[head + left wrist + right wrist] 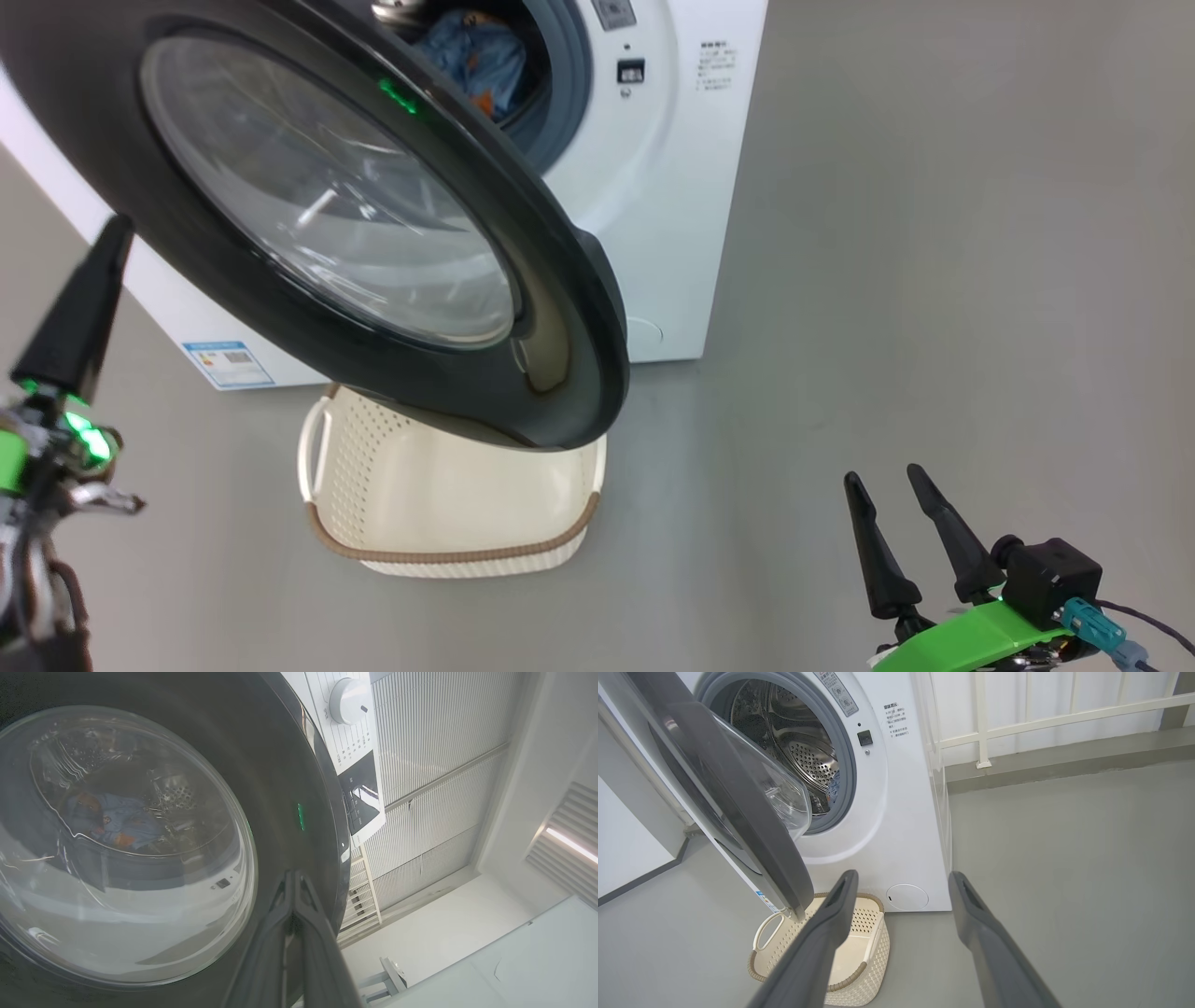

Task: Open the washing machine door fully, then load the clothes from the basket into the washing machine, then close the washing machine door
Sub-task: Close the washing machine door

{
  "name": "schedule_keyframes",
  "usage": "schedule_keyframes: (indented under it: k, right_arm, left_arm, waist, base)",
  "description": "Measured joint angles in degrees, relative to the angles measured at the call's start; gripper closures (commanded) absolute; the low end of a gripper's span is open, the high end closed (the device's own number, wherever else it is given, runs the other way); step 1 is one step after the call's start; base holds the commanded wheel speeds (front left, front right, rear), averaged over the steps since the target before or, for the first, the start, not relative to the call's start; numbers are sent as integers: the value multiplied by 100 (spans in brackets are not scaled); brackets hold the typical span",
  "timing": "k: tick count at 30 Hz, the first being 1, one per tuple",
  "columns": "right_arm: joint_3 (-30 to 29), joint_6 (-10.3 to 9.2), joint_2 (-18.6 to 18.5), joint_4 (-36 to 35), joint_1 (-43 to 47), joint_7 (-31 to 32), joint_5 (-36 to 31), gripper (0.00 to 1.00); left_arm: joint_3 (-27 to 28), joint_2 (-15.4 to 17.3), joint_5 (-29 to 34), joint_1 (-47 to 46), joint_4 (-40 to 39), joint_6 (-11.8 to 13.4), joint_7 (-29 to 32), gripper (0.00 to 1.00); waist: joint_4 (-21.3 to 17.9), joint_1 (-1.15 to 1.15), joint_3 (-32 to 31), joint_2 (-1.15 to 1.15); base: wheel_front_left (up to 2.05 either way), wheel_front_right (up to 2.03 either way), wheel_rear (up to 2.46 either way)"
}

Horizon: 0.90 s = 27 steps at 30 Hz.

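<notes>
Left wrist view adds the control dial [348,701]; clothes [112,821] lie in the drum [180,795] behind the washing machine door [289,765]; left gripper [294,875] pinched shut, empty, at its rim; right gripper [902,877] spread wide, empty

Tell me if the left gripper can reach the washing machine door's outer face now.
Probably yes: the shut left gripper sits right by the washing machine door, with nothing between them.

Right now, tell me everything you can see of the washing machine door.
The washing machine door is round, with a wide glossy black rim around a bulging clear glass bowl. It stands partly open, swung out from the drum mouth, its lower edge over the basket. The shut left pincer points at its outer rim; whether it touches is unclear.
</notes>
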Motion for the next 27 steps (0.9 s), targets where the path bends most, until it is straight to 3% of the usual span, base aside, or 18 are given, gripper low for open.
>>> schedule_keyframes:
  k: [5,12,13,16,17,18,19,21,23,27]
  right_arm:
    - [-3,0,0,-3,41,0,1,0]
    - [-4,0,1,-56,197,0,1,0]
    - [-5,0,2,-66,217,0,1,0]
    - [-4,0,3,-83,255,0,1,0]
    - [-3,0,3,-91,257,0,1,0]
    - [-2,0,2,-94,258,0,1,0]
    - [1,0,3,-96,265,0,1,0]
    - [5,0,4,-97,267,0,1,0]
    - [-4,0,4,-100,286,0,5,0]
    - [-5,0,7,-105,390,0,5,0]
  left_arm:
    - [-455,221,637,527,-517,0,-779,100]
    - [-1333,789,1425,1410,-757,0,-2436,99]
    - [-1483,903,1562,1535,-750,-1,-2669,82]
    - [-1860,1117,1749,1824,-709,-18,-3372,51]
    - [-1996,1202,1852,1898,-688,-18,-3579,18]
    - [-2128,1308,2004,1967,-648,-18,-3782,0]
    - [-2375,1516,2286,2114,-530,-20,-4153,0]
    - [-2505,1573,2432,2252,-419,-41,-4448,0]
    - [-2584,1572,2573,2343,-331,-42,-4596,0]
    - [-2562,1612,3441,2479,-131,-42,-4681,0]
  waist:
    - [91,0,-224,0]
    - [81,0,-391,0]
    - [72,0,-407,0]
    - [46,0,-446,0]
    - [38,0,-456,0]
    - [31,0,-466,0]
    - [20,0,-487,0]
    - [7,0,-503,0]
    - [1,0,-519,0]
    - [0,0,-537,0]
  base:
    - [0,0,0]
    - [0,0,0]
    - [0,0,0]
    - [0,0,0]
    - [0,0,0]
    - [0,0,0]
    - [0,0,0]
    - [0,0,0]
    - [0,0,0]
    - [0,0,0]
